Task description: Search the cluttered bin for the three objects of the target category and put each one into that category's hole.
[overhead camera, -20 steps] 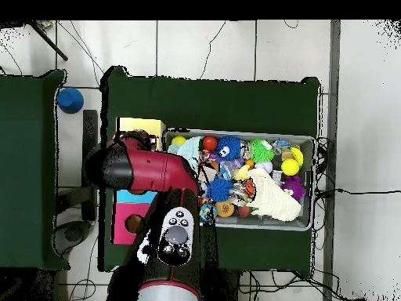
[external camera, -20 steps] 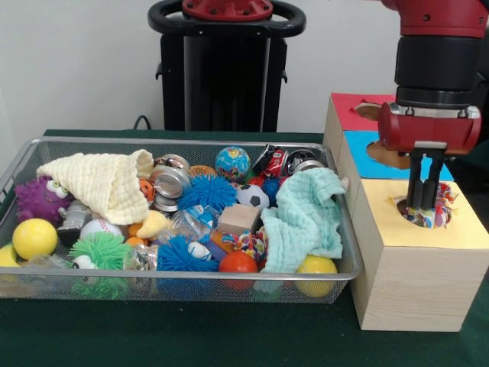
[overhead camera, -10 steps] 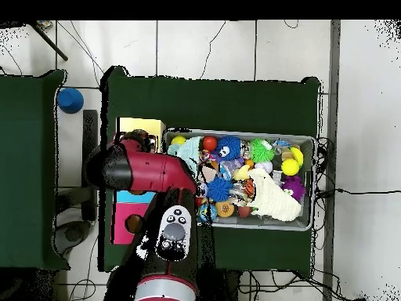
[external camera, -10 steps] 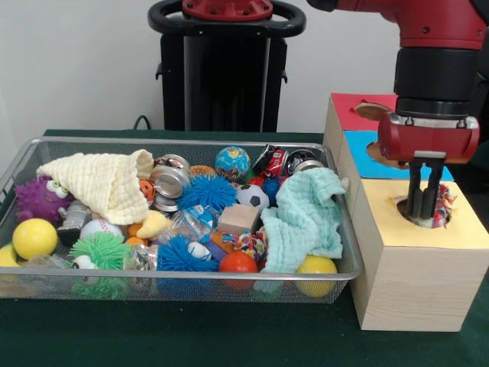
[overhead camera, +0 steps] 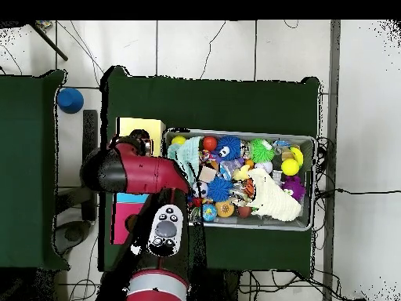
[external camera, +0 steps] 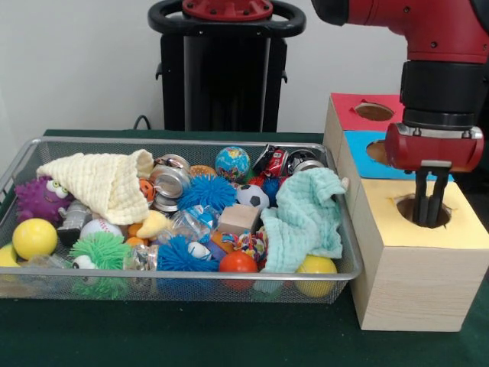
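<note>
The gripper (external camera: pixel 430 218) has its fingertips sunk in the hole of the yellow-topped box (external camera: pixel 416 260), so the tips and whatever lies inside that hole are hidden. From overhead, the red arm (overhead camera: pixel 133 174) covers parts of that box and the blue and red sections beside it, and the gripper cannot be seen there. In the wire bin (external camera: pixel 46 145), the cream cloth (external camera: pixel 99 183) and the mint cloth (external camera: pixel 306 218) cover whatever lies beneath them. A yellow ball (external camera: pixel 6 256) at the bin's corner is cut by the picture's edge. The arm runs off the top and side edges above the box.
</note>
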`<action>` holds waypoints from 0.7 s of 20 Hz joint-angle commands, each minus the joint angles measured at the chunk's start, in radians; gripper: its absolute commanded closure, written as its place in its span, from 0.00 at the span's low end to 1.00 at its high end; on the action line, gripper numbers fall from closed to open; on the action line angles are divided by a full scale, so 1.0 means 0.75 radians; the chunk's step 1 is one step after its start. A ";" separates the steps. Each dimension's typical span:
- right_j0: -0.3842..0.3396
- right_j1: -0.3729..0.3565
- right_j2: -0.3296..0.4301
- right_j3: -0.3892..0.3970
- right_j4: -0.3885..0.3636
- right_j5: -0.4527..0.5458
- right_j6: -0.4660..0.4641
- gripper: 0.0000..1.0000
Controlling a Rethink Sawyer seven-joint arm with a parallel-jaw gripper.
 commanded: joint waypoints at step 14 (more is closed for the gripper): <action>-0.150 -0.257 0.154 0.233 -0.008 0.251 0.126 1.00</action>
